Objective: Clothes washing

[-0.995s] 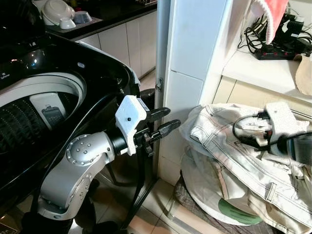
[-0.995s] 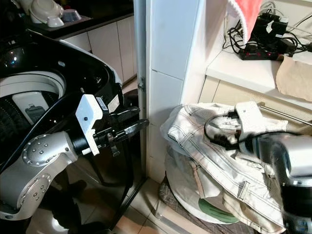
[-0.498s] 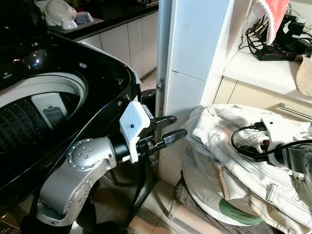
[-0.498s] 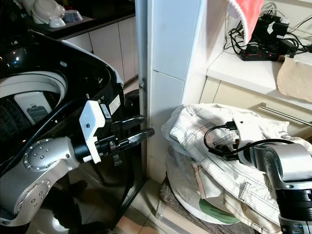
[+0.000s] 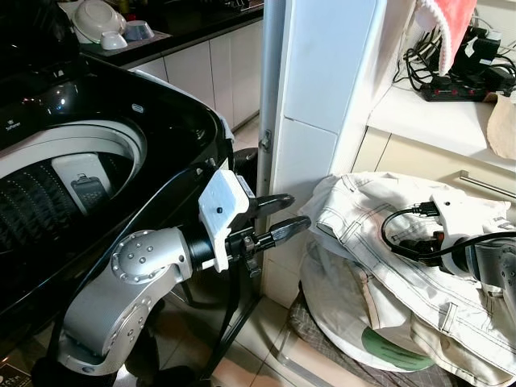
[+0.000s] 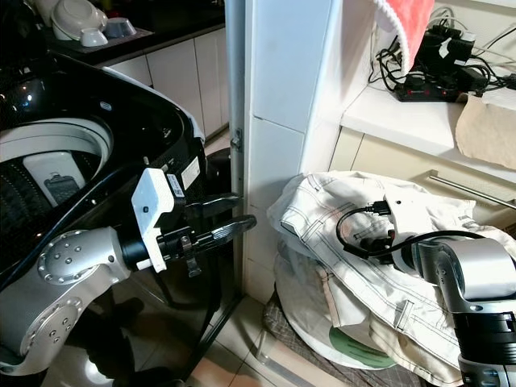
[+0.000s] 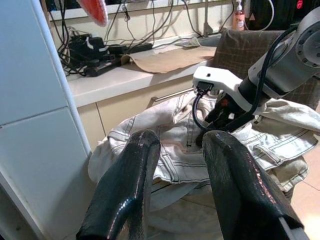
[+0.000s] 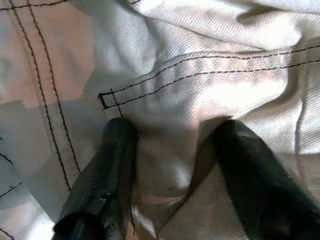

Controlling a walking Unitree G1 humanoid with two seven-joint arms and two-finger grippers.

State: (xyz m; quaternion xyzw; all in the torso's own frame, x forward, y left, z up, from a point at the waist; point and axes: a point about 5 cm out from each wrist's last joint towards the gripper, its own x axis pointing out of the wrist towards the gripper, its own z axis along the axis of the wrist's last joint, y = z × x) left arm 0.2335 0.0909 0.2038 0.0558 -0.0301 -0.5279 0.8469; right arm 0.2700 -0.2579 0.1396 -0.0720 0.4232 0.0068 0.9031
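Right pincer [image 8: 170,165] has sunk into the white jeans [image 5: 379,242], fingers spread round a fold; left pincer [image 5: 278,216] waits open; grab imminent.

The left arm is bent at the elbow and reaches forward at mid height, its silver forearm ending in a white wrist block; the left end effector [image 5: 278,216] points ahead and to the robot's right, its two long black fingers [image 7: 125,185] spread apart with nothing between them; the right arm comes in from the right edge, forearm level, wrist angled inward and down; the right end effector [image 8: 172,165] is pressed into the pale cloth [image 8: 200,65], fingers parted, a fold of the fabric bunched between them; a black cable loops over its white wrist housing.
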